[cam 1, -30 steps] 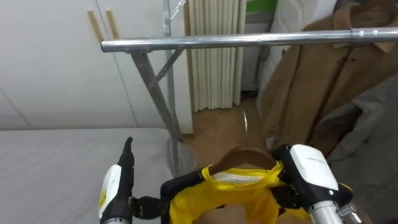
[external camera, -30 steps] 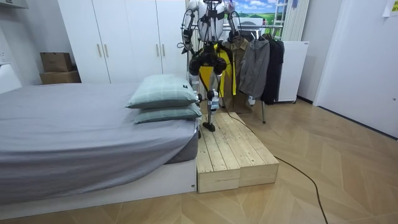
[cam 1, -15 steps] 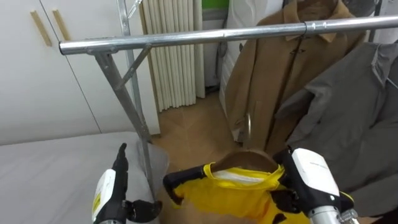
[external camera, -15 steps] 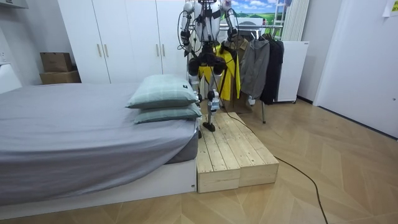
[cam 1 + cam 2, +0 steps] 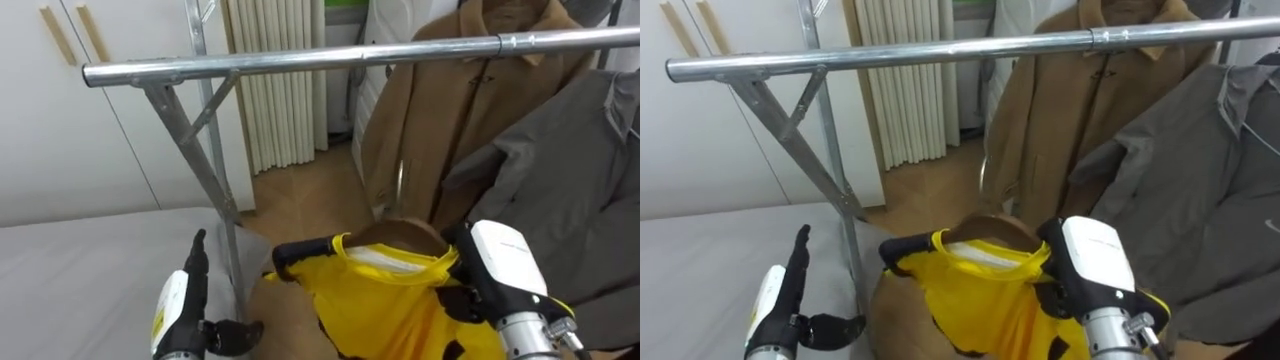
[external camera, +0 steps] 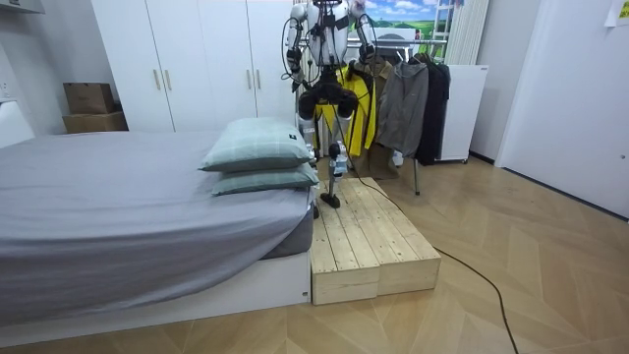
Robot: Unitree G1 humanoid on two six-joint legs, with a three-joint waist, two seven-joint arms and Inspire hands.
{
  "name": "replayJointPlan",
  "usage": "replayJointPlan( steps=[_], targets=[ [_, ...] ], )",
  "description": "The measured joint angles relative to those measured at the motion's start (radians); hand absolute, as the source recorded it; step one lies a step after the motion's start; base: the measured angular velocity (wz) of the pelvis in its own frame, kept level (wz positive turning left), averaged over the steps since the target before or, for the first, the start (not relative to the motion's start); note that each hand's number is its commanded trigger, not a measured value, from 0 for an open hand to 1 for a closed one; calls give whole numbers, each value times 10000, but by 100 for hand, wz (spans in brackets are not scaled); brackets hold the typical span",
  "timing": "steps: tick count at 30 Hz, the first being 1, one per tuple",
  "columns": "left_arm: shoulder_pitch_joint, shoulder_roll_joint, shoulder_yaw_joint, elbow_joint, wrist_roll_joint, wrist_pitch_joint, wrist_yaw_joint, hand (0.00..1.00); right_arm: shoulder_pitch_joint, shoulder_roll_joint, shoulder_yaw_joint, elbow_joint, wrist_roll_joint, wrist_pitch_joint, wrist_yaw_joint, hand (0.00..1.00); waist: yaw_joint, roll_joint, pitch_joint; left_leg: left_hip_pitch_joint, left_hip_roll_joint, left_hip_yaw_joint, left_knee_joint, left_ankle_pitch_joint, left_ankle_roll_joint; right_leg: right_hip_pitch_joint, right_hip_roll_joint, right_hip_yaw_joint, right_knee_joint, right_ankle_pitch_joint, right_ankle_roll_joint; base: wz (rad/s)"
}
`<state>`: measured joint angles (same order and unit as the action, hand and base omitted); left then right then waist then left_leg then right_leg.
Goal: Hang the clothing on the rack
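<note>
Shirt [image 5: 385,300] on its hanger [image 5: 402,233], gripped by the right hand [image 5: 495,268] lower right, needs lifting onto the rail [image 5: 300,62]; left hand [image 5: 188,297] open.

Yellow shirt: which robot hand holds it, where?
Right robot hand grips the yellow shirt at the shoulder on the robot's right, over the wooden hanger. Left robot hand holds nothing.

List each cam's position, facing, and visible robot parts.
Left eye view: on the head, looking down-forward at the clothes rail and yellow garment; left hand and right hand show.
Right eye view: same head, slightly to the right; same rail, garment, hands.
Room view: across the room past the bed, facing the rail; robot, except its head, on the wooden platform.
Shared: all three see the yellow garment and grey jacket.
</note>
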<state>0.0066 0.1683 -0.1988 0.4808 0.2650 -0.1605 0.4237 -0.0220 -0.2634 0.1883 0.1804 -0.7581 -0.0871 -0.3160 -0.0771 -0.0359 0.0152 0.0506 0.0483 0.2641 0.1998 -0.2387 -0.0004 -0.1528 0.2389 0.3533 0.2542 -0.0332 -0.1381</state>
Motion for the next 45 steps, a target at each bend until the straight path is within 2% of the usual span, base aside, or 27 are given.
replayJointPlan(
  steps=[5, 11, 15, 18, 21, 24, 27, 31, 35, 37, 38, 42, 45],
  targets=[
    [111, 41, 16, 45, 9, 0, -18, 0, -34, 3, -81, -44, -14, -1, -14, 100, 161, -74, -4, 93, 37, -65, -13, 1, -5, 165, -24, -108, -147, -21, 2, 8],
    [113, 36, 25, 98, 15, -5, -38, 0, -578, -26, -160, -66, 25, 0, -14, 100, 297, -206, -25, 81, 80, -196, -15, 16, -38, 175, -77, -473, -153, -61, -91, 16],
    [113, 0, 49, 0, 33, -10, -86, 0, -1085, -312, -174, -762, 12, -6, -13, 100, 362, -214, -32, 153, 77, -552, -8, 51, -96, 344, -95, -606, -178, -103, -177, 15],
    [102, -3, 57, -1, 37, -15, -243, 0, -1249, -341, -300, -1108, 23, -247, -13, 100, 368, -214, -33, 259, 89, -789, -7, 62, -115, 497, -101, -747, -194, -143, -249, 14],
    [102, -15, 76, -6, 24, -82, -264, 0, -1255, -386, -399, -1235, -14, -305, -13, 100, 516, -219, -30, 289, 96, -797, -4, 84, -149, 547, -104, -770, -179, -185, -303, 4],
    [102, -11, 100, -51, 19, -148, -370, 0, -1264, -643, -460, -1235, 1, -308, -13, 100, 599, -254, -21, 230, 97, -886, -2, 108, -186, 514, -104, -808, -169, -205, -313, 5],
    [103, 13, 235, -51, 25, -292, -475, 0, -1462, -889, -479, -1328, 2, -309, -13, 100, 620, -395, 39, 184, 106, -886, 18, 128, -215, 466, -104, -850, -131, -219, -332, 2],
    [101, 14, 301, -50, -37, -349, -631, 0, -1799, -1059, -514, -1802, 37, -313, -138, 100, 704, -498, 34, 190, 128, -904, 45, 129, -217, 481, -98, -884, -145, -216, -360, 0],
    [94, 23, 270, -62, -404, -409, -639, 0, -2111, -1059, -345, -1972, 114, -358, -233, 100, 835, -515, 32, 202, 106, -1385, 7, 136, -231, 495, -97, -948, -137, -208, -375, 5],
    [114, 46, 157, -81, -373, -409, -704, 0, -2152, -1058, -330, -1976, 412, -361, -188, 100, 935, -559, 36, 298, 127, -1373, -149, 145, -247, 504, -97, -1070, -138, -261, -282, 13],
    [129, 67, 123, -84, -373, -409, -828, 0, -2168, -1052, -331, -1977, 674, -340, -102, 100, 1064, -577, 39, 321, 133, -1344, -171, 148, -251, 500, -98, -1100, -131, -355, -117, 7],
    [177, 87, 91, -93, -370, -408, -1115, 0, -2320, -1045, -341, -1975, 1973, -217, 366, 100, 1109, -577, 45, 386, 158, -1301, -170, 157, -268, 482, -175, -1382, -165, -556, 196, 16],
    [183, 79, 94, -94, -375, -409, -1118, 0, -2462, -1038, -346, -1973, 2853, -210, 674, 100, 1173, -558, 58, 471, 125, -1308, -170, 160, -274, 629, -211, -1399, -161, -630, 148, 10]
  ],
)
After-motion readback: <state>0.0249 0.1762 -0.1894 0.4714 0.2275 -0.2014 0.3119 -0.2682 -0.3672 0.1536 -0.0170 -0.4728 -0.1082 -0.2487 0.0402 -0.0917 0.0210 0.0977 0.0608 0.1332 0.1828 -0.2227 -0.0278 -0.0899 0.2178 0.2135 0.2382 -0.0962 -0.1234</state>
